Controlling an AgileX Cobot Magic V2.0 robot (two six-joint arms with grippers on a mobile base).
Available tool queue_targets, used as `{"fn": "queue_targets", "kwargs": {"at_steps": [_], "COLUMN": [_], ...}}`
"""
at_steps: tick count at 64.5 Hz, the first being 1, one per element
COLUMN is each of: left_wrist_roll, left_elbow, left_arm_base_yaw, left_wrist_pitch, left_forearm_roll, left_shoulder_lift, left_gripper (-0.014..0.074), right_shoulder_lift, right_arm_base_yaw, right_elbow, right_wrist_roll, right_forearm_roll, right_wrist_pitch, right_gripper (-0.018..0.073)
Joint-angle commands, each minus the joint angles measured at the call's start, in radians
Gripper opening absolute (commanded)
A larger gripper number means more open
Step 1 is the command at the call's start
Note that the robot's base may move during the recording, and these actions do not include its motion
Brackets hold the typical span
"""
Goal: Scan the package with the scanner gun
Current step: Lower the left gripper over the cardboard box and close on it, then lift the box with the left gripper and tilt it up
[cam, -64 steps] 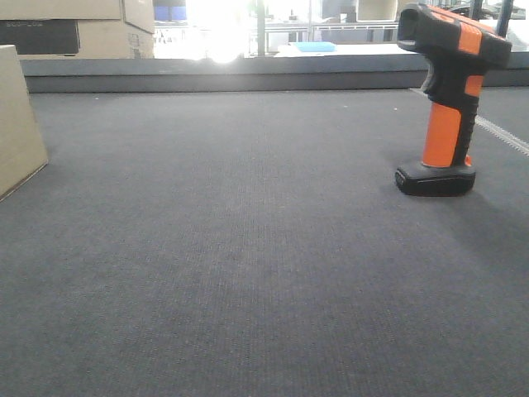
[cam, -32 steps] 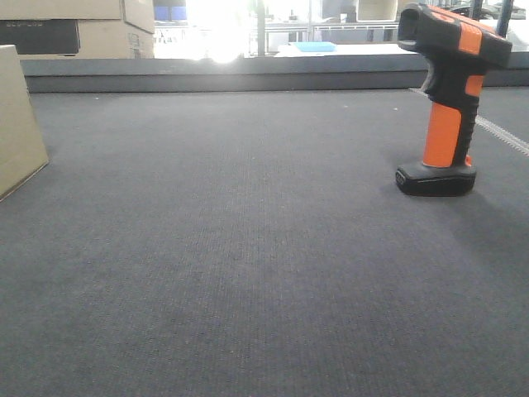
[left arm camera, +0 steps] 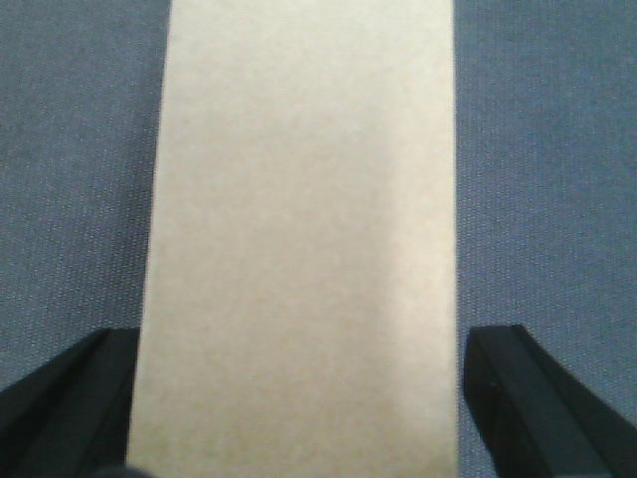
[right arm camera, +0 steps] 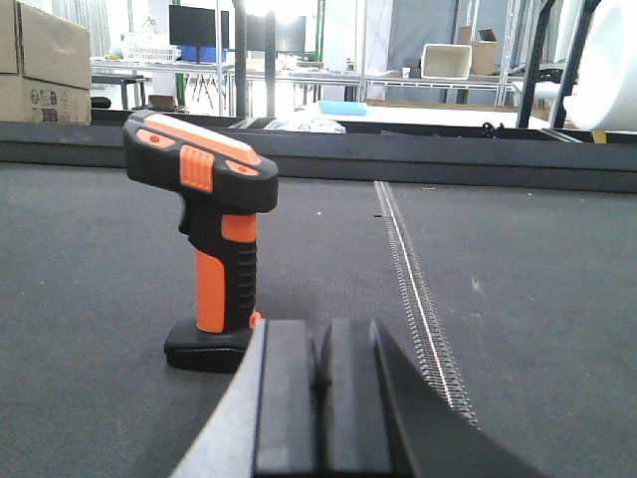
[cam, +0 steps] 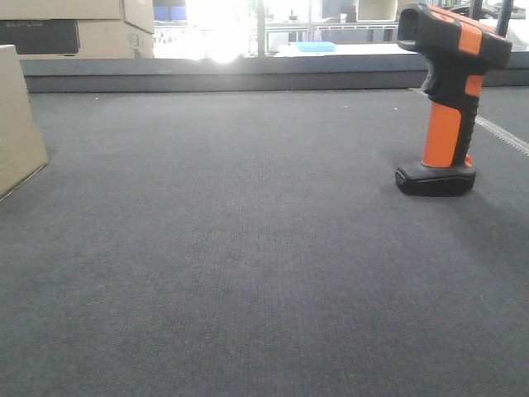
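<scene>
Left hand (left arm camera: 297, 413): spread wide, with black fingers (left arm camera: 70, 403) on either long side of the package (left arm camera: 299, 219). The right-side finger stands just off the cardboard edge. The left-side finger sits at the edge; contact cannot be told. The package shows a plain tan face and stands upright on the grey cloth table (left arm camera: 537, 149).

Right hand (right arm camera: 317, 398): fingers pressed together with nothing between them, low over the table. The scanner gun (right arm camera: 214, 239) is just ahead of it and to the left, apart from the hand. It stands upright on its flat black foot, with an orange stem and a black head with orange stripe. A stitched strip (right arm camera: 413, 269) runs along the table to the right of the gun.

Front view: the package is at the far left edge, only partly in frame. The scanner gun stands far right, and the two are well apart. Beyond the table's raised back edge are cardboard boxes with a dark band (cam: 66, 33) at back left and a flat blue item (cam: 314, 46) further right.
</scene>
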Motion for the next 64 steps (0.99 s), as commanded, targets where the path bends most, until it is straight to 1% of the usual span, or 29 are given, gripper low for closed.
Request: {"fn": "queue_targets", "kwargs": {"at_steps": [1, 5, 12, 17, 20, 24, 26, 29, 34, 39, 42, 46, 56, 64], "left_wrist_roll": [-0.007, -0.007, -0.007, -0.007, -0.007, -0.007, -0.007, -0.007, -0.007, -0.007, -0.007, -0.007, -0.011, -0.054], "left_elbow": [-0.006, -0.006, -0.006, -0.007, -0.013, -0.027, -0.039, -0.063, -0.095, -0.118, -0.13, -0.137, -0.138, -0.138], "left_arm_base_yaw": [-0.004, -0.004, -0.004, -0.004, -0.004, -0.004, -0.004, -0.004, -0.004, -0.004, -0.011, -0.034, -0.137, -0.239], "left_wrist_pitch": [0.002, 0.002, 0.002, 0.003, 0.014, 0.049, 0.069, 0.111, 0.138, 0.149, 0.149, 0.141, 0.115, 0.011], "left_forearm_roll": [-0.009, -0.009, -0.009, -0.01, -0.013, -0.023, -0.032, -0.07, -0.153, -0.266, -0.312, -0.328, -0.328, -0.328], "left_shoulder_lift": [-0.001, -0.001, -0.001, -0.001, -0.001, -0.001, -0.001, -0.001, -0.001, -0.001, -0.001, -0.001, -0.001, -0.001], "left_gripper": [0.045, 0.0379, 0.0191, 0.0077, 0.0022, -0.0019, -0.0033, -0.0035, -0.0035, -0.0035, -0.0035, -0.0035, -0.0035, -0.0035], "right_shoulder_lift": [-0.003, -0.003, -0.003, -0.003, -0.003, -0.003, -0.003, -0.003, -0.003, -0.003, -0.003, -0.003, -0.003, -0.003], "right_arm_base_yaw": [-0.001, -0.001, -0.001, -0.001, -0.001, -0.001, -0.001, -0.001, -0.001, -0.001, -0.001, -0.001, -0.001, -0.001], "right_elbow": [0.0, 0.0, 0.0, 0.0, 0.0, 0.0, 0.0, 0.0, 0.0, 0.0, 0.0, 0.0, 0.0, 0.0], "right_wrist_roll": [0.0, 0.0, 0.0, 0.0, 0.0, 0.0, 0.0, 0.0, 0.0, 0.0, 0.0, 0.0, 0.0, 0.0], "right_forearm_roll": [0.001, 0.001, 0.001, 0.001, 0.001, 0.001, 0.001, 0.001, 0.001, 0.001, 0.001, 0.001, 0.001, 0.001], "right_wrist_pitch": [-0.017, -0.017, -0.017, -0.017, -0.017, -0.017, -0.017, -0.017, -0.017, -0.017, -0.017, -0.017, -0.017, -0.017], "right_gripper": [-0.0162, -0.0162, -0.0162, -0.0162, -0.0162, -0.0162, -0.0162, -0.0162, -0.0162, -0.0162, -0.0162, -0.0162, -0.0162, -0.0162]}}
